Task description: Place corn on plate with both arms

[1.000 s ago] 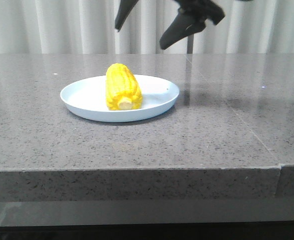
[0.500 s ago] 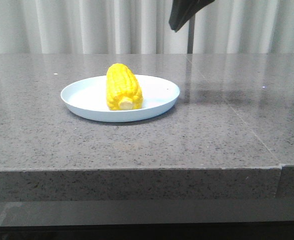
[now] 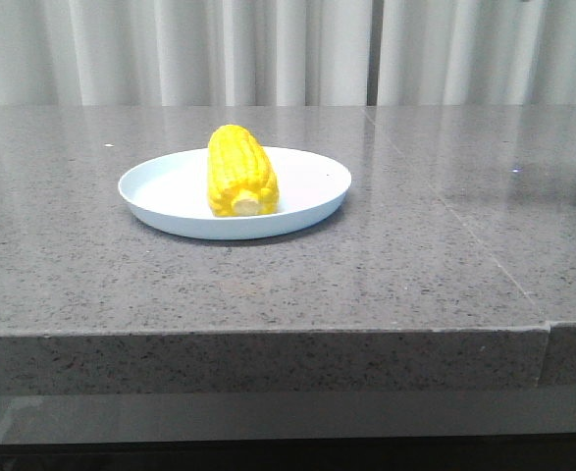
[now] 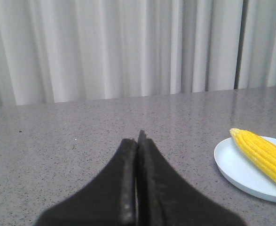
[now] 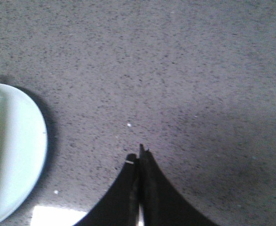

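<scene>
Front view shows the corn (image 3: 241, 172) lying on the plate (image 3: 312, 201), left of the table's (image 3: 415, 285) middle, its pale cut end toward the near side; being round and glossy, it would likely roll only if the plate were bumped. The left gripper (image 4: 137, 137) and right gripper (image 5: 138, 155) are each pressed together and empty, clear of the plate. Grey curtains (image 3: 170, 49) hang behind, and nothing stands in the way.
</scene>
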Robot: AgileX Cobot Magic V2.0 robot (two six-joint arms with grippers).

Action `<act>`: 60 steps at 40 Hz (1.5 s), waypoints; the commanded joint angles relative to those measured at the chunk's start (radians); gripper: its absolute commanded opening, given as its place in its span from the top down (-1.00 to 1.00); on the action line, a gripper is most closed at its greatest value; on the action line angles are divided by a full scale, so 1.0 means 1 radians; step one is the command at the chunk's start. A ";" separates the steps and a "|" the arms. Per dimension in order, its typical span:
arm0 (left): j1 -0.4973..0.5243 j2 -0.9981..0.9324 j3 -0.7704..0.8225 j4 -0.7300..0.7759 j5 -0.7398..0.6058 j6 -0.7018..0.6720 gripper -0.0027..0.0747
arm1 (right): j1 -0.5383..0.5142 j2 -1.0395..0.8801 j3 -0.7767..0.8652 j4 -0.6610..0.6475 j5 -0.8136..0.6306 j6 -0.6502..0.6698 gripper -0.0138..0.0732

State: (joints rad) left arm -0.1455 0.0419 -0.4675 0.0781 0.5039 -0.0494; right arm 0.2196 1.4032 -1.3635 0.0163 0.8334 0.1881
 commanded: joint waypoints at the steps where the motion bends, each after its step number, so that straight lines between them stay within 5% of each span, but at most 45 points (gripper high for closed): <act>1: -0.002 0.014 -0.022 0.002 -0.080 -0.005 0.98 | -0.011 -0.152 0.106 -0.084 -0.136 -0.017 0.89; 31: -0.002 0.014 -0.022 0.002 -0.080 -0.005 0.98 | -0.011 -1.067 0.942 -0.107 -0.615 -0.016 0.89; 60: -0.002 0.014 -0.022 0.002 -0.080 -0.005 0.98 | -0.011 -1.171 0.985 -0.107 -0.621 -0.016 0.89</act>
State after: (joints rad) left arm -0.1455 0.0419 -0.4675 0.0781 0.5039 -0.0494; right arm 0.2154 0.2237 -0.3535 -0.0764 0.2886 0.1809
